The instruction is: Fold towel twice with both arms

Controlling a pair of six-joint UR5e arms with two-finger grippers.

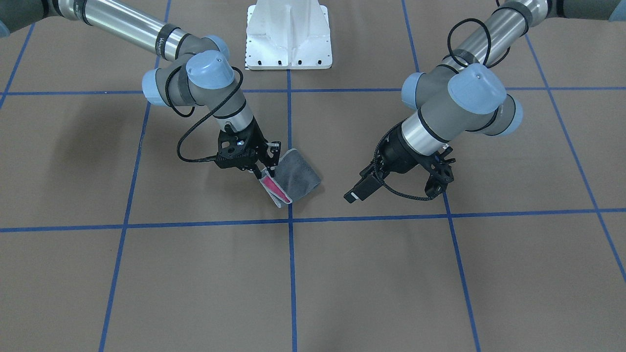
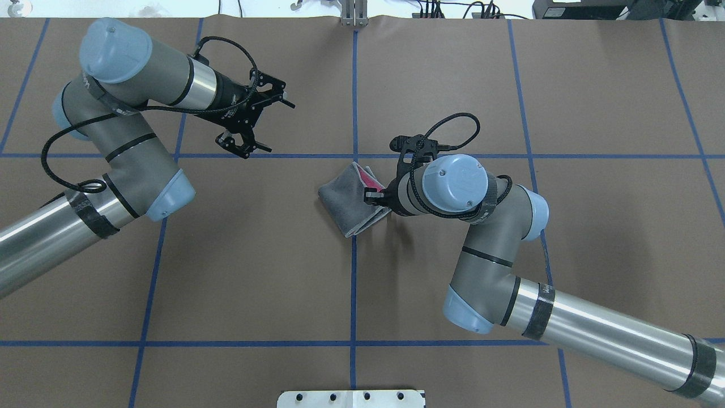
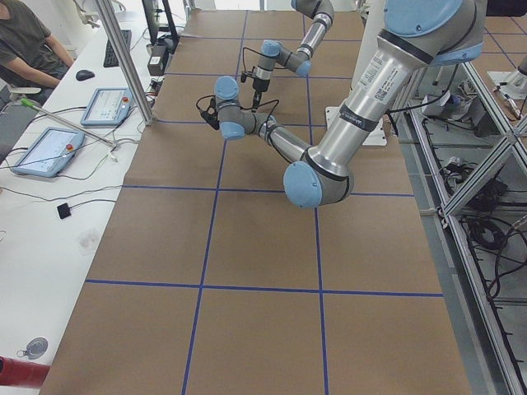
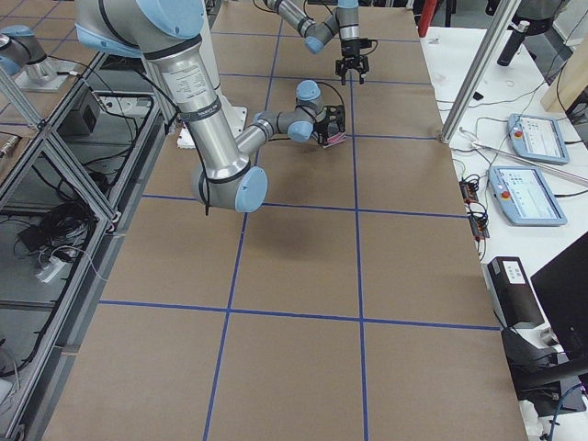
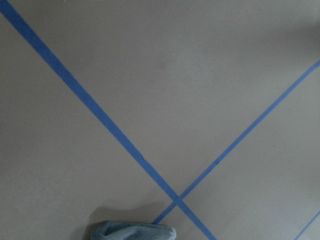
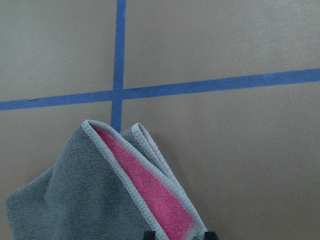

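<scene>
The limp, light towel [image 2: 342, 199] seemed not yet pinched at its stitched edge by the right gripper [image 2: 378, 195]; the left gripper [image 2: 278, 127] gaped.

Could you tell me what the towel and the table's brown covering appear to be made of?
Towel: soft terry-like cloth, matte. It shows a nubby pile, a stitched light border and limp folds. Table covering: probably brown paper or card, matte. It looks flat and uniform, with no sheen.
</scene>
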